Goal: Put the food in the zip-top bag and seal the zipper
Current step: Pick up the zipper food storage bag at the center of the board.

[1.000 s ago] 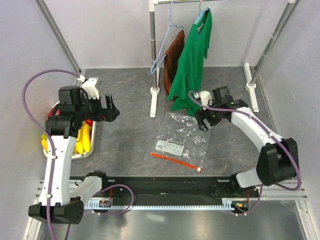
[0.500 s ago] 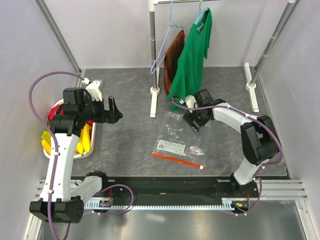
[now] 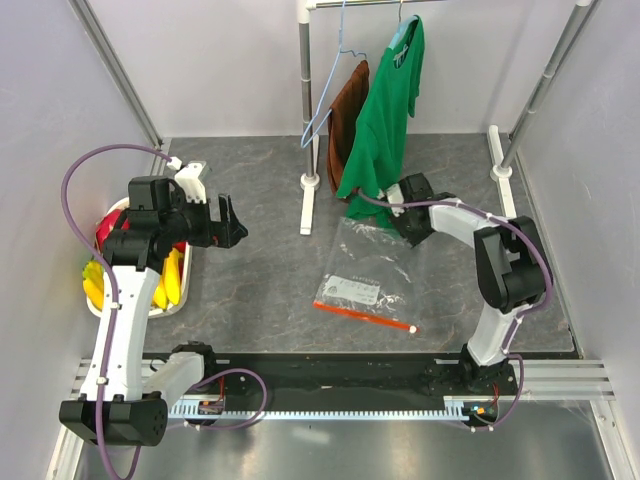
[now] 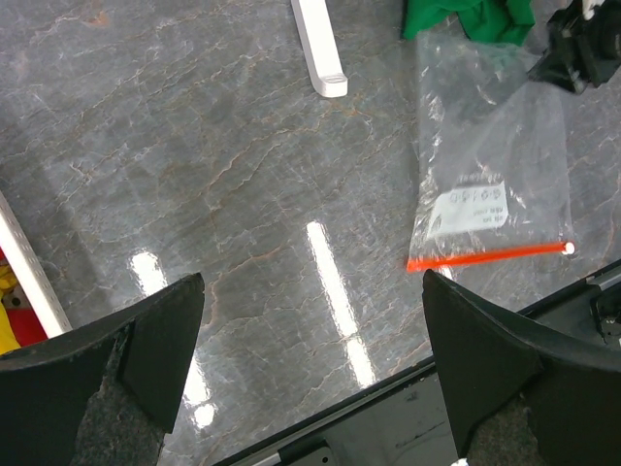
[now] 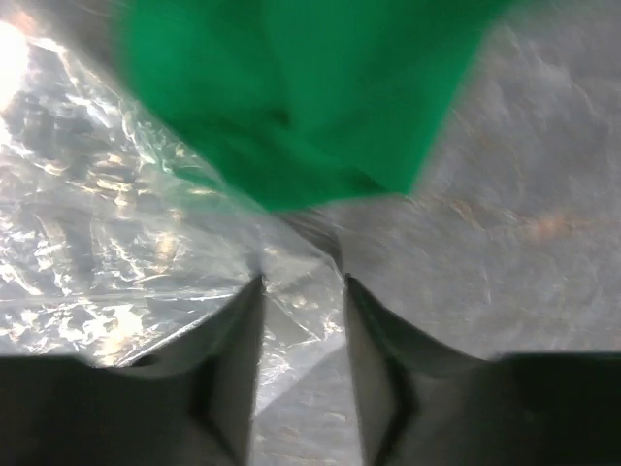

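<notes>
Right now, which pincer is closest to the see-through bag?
The right pincer, straddling the zip-top bag at its far corner by the green shirt. The left pincer hangs far off, wide open.

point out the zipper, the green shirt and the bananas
zipper [image 3: 362, 316] top external view, middle of the red-orange strip
green shirt [image 3: 385, 120] top external view, its front
bananas [image 3: 172, 280] top external view, visible yellow side

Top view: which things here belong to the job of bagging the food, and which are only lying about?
For the job: zip-top bag; its zipper; food at the far left.

Lying about: green shirt; brown cloth; clothes rack.
</notes>
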Available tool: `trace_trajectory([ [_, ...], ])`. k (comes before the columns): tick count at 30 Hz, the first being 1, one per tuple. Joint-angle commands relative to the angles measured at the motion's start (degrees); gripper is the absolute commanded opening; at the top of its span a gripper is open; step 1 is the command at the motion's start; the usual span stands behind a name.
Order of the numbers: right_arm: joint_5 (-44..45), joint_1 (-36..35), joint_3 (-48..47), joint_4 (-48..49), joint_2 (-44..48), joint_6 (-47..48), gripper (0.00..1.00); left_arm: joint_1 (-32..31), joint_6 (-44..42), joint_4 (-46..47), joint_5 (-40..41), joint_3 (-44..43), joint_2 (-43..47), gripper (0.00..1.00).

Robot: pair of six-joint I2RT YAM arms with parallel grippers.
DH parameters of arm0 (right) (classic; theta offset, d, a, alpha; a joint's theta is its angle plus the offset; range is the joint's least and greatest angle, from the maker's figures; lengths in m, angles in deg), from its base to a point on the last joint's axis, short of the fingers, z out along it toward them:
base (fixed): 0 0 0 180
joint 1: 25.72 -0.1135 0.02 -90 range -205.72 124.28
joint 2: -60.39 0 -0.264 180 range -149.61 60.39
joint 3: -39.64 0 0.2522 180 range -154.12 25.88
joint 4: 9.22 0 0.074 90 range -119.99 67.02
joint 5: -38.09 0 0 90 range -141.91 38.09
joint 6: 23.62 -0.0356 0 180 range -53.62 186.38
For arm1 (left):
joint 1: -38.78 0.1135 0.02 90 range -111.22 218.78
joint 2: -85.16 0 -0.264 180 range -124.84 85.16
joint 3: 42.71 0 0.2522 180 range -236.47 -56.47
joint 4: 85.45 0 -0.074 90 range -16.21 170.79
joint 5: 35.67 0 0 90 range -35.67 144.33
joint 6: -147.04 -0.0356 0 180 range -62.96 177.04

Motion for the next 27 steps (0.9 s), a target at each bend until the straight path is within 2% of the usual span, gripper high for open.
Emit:
trace_trajectory([
  [1,-1.0,7.0,-0.8,-4.4,-1.3,-2.1,0.33,0.2,0.9,2.1,-1.4,-0.4,0.9,1.00],
  [2,-2.5,9.1,-1.0,-5.3,-1.0,-1.9,0.24,0.1,0.8,2.1,-1.3,-0.3,1.0,1.00],
  [3,-4.6,10.0,-1.0,-6.1,-0.6,-2.0,0.06,0.1,0.8,2.1,-1.2,-0.3,1.1,1.00],
  [4,-4.8,10.8,-0.9,-7.5,-0.2,-2.1,0.00,0.1,0.8,2.1,-1.0,-0.3,1.1,1.00],
  [8,-7.9,16.9,0.0,-8.7,3.6,-6.0,0.00,0.2,1.1,2.2,-0.5,-0.3,1.2,1.00],
  [15,-11.6,26.4,1.0,-8.7,7.5,-19.6,0.00,0.2,2.8,2.5,0.1,-0.3,1.3,1.00],
  [16,-18.1,27.0,1.3,-8.7,8.7,-19.6,0.00,0.1,3.1,2.5,0.0,-0.4,1.3,1.00],
  [17,-20.9,26.9,1.4,-9.3,9.2,-18.6,0.29,0.1,3.1,2.6,-0.3,-0.5,1.4,1.00],
  [20,-26.6,25.2,1.5,-12.7,12.0,-12.4,0.82,0.1,3.2,2.6,-0.9,0.0,1.9,1.00],
  [22,-27.5,23.9,2.5,-14.1,15.7,-7.8,0.84,0.1,2.9,2.8,-2.0,0.2,2.4,1.00],
  [24,-28.7,23.8,5.3,-13.6,19.3,-2.3,0.82,0.2,2.7,3.1,-2.5,0.6,3.1,1.00],
  [27,-30.7,23.7,10.8,-10.8,29.2,3.1,0.82,0.2,3.1,3.7,-3.2,1.2,4.1,1.00],
])
